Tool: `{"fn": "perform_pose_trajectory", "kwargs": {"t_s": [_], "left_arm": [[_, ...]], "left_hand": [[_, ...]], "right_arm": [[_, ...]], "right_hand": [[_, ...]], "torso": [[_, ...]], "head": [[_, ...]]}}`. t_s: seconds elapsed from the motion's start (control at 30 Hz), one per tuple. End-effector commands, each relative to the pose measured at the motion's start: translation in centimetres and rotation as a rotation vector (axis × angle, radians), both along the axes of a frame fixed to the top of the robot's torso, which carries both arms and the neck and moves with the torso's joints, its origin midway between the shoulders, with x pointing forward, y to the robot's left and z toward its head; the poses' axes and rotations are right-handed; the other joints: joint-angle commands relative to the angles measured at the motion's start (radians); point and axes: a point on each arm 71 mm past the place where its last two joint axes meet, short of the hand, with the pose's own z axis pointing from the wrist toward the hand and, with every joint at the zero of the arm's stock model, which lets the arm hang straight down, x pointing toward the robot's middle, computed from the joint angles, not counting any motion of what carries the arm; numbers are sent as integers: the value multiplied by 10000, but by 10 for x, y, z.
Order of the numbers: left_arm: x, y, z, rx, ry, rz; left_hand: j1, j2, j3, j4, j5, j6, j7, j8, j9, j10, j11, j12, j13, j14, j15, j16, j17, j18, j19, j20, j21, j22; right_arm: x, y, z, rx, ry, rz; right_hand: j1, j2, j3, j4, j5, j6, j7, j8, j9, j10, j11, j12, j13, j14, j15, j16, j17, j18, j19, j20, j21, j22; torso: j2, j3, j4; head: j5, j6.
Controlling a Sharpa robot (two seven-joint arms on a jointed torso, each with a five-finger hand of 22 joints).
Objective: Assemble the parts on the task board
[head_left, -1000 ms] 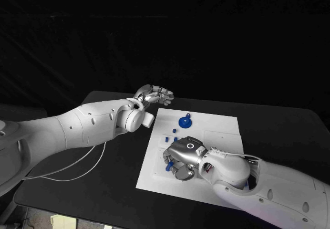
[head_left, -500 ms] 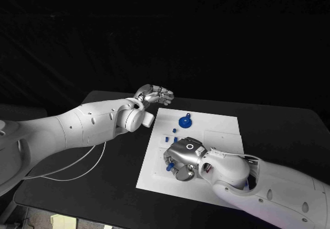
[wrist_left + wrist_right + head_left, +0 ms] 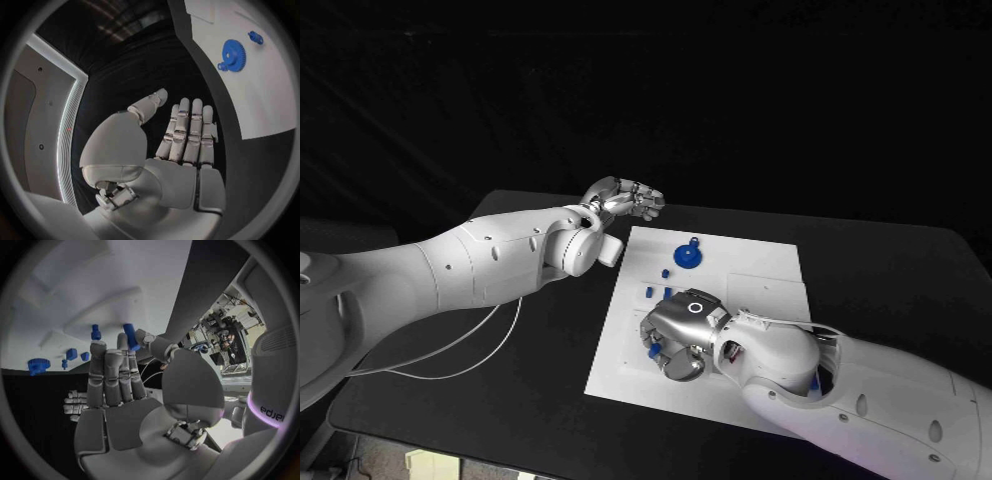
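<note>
The white task board lies in the middle of the black table. A blue gear sits near its far edge, also seen as the gear beside a small blue peg. My right hand hovers low over the board's near-left part and pinches a blue peg between thumb and a fingertip. Another blue peg stands in the board just beyond the fingers. My left hand hangs above the table past the board's far-left corner, fingers straight, holding nothing.
Several small blue parts stand in the board between the gear and my right hand. A white cable runs over the table under my left arm. Bare board lies to the right of the gear.
My right hand has crept slightly toward the board's left edge with the peg. The left arm has stayed still.
</note>
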Motion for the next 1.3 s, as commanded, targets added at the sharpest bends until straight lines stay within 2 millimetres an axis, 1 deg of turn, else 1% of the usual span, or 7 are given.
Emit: {"fn": "perform_pose_trajectory", "kwargs": {"t_s": [0.03, 0.1, 0.23, 0.3, 0.7, 1.03, 1.3], "left_arm": [[0, -2, 2, -82, -33, -126], [0, -2, 1, -80, -16, -129], [0, -2, 1, -78, -12, -131], [0, -2, 1, -75, -12, -125], [0, -1, 1, -72, 16, -135], [0, -1, 1, -67, 17, -125], [0, 1, 1, -58, 25, -96]], "left_hand": [[6, 49, -49, 9, -5, -76, -13, 56, 16, -76, -3, -7, -9, 27, 74, -49, 14, 199, 43, 21, -51, 13], [7, 49, -49, 9, -5, -77, -13, 56, 16, -76, -3, -7, -9, 28, 74, -51, 16, 199, 43, 21, -51, 14], [6, 49, -49, 9, -5, -77, -13, 56, 16, -76, -3, -7, -10, 28, 74, -52, 17, 199, 43, 21, -52, 14], [6, 48, -50, 9, -6, -78, -13, 56, 16, -76, -3, -7, -10, 28, 74, -53, 18, 199, 44, 21, -53, 15], [5, 45, -52, 11, -9, -81, -11, 56, 15, -78, -2, -7, -12, 28, 75, -61, 25, 199, 45, 22, -56, 18], [6, 40, -54, 10, -14, -85, -10, 55, 14, -80, -1, -7, -14, 28, 76, -71, 33, 200, 47, 22, -60, 21], [8, 37, -55, 9, -17, -86, -9, 56, 14, -82, -1, -8, -16, 28, 76, -77, 39, 201, 49, 22, -63, 24]], "right_arm": [[-3, 2, -2, 321, 592, 203], [-3, 2, -1, 428, 551, 189], [-2, 1, -1, 531, 516, 132], [-2, 1, -1, 547, 505, 114], [1, -3, -1, 607, 445, -42], [4, -16, 1, 1101, 475, -284], [4, -34, 11, 2174, 986, -523]], "right_hand": [[-240, -65, -412, -108, 177, -271, 111, -214, -124, -271, 104, -181, -109, 22, 151, -24, -23, 312, -36, 26, 5, 164], [-334, -109, -791, -220, 158, -694, 307, -489, -269, -465, 191, -326, -187, 15, 233, 1, -26, 312, -47, 20, 15, 157], [-334, -110, -908, -257, 188, -788, 354, -554, -315, -488, 205, -355, -208, 10, 245, 10, -29, 312, -55, 19, 14, 152], [-364, -204, -1034, -293, -7, -907, 405, -628, -361, -670, 263, -470, -269, -13, 298, 5, -35, 312, -75, 24, 4, 146], [-271, -244, -1151, -292, -91, -967, 445, -686, -444, -748, 320, -559, -351, -74, 356, -1, -60, 312, -135, 49, -41, 119], [-403, -493, -1539, -292, -46, -1089, 488, -768, -558, -1026, 432, -758, -511, -183, 466, -12, -100, 312, -236, 117, -96, 104], [-1337, -816, -3124, -349, 925, -1592, 521, -952, -687, -1807, 742, -1098, -959, -400, 735, 55, -120, 312, -421, 181, -192, 82]], "torso": [[2, 1, 3], [0, -1, 2], [1, 1, 4], [1, 1, 4], [0, 3, 6], [3, 5, 8], [-6, 7, -6]], "head": [[-2, 6], [-6, 7], [-12, 12], [-12, 12], [-18, 18], [-23, 17], [-74, 92]]}}
